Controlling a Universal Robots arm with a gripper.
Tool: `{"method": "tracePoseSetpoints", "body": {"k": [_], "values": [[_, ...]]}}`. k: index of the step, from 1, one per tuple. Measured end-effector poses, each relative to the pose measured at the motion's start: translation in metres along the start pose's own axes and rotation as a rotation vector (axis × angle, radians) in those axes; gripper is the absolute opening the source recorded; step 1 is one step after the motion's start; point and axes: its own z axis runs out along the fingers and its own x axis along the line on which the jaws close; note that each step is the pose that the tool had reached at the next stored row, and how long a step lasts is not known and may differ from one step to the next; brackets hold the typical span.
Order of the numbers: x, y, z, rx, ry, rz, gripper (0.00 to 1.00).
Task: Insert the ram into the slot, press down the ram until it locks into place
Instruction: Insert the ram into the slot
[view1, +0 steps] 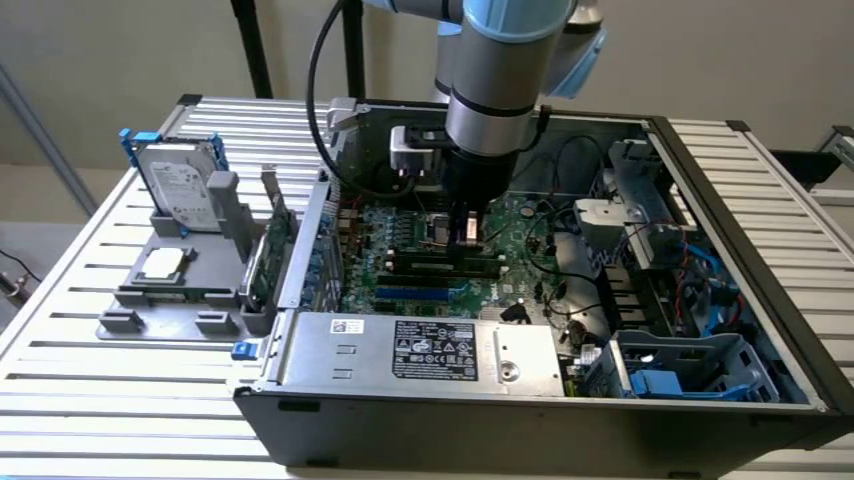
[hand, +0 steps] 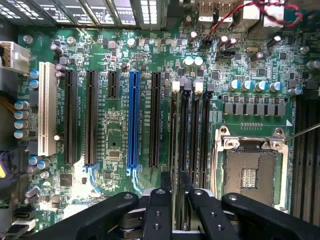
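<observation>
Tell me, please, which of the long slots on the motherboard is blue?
The blue slot, the single bright blue one; its neighbours are a short black slot and a long black slot, and a white slot lies further off.

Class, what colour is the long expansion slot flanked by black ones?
The expansion slot is bright blue; the wrist view shows it best.
</observation>
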Motion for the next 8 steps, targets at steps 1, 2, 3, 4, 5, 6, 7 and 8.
{"method": "tracePoseSetpoints", "body": {"k": [1,2,3,4,5,6,7,8], "values": [[0.0,0.0002,-0.0035,0.0,0.0001,0.0,0.22],[0.0,0.0005,-0.0068,0.0,-0.0001,0.0,0.22],[0.0,0.0008,-0.0097,0.0,0.0001,0.0,0.22],[0.0,0.0014,-0.0152,0.0001,-0.0001,0.0,0.19],[0.0,0.0015,-0.017,0.0,0.0,0.0,0.19],[0.0,0.0015,-0.0173,0.0,-0.0001,0.0,0.13],[0.0,0.0015,-0.0173,0.0001,-0.0003,0.0,0.11],[0.0,0.0015,-0.0173,0.0002,-0.0005,0.0,0.11]]}}
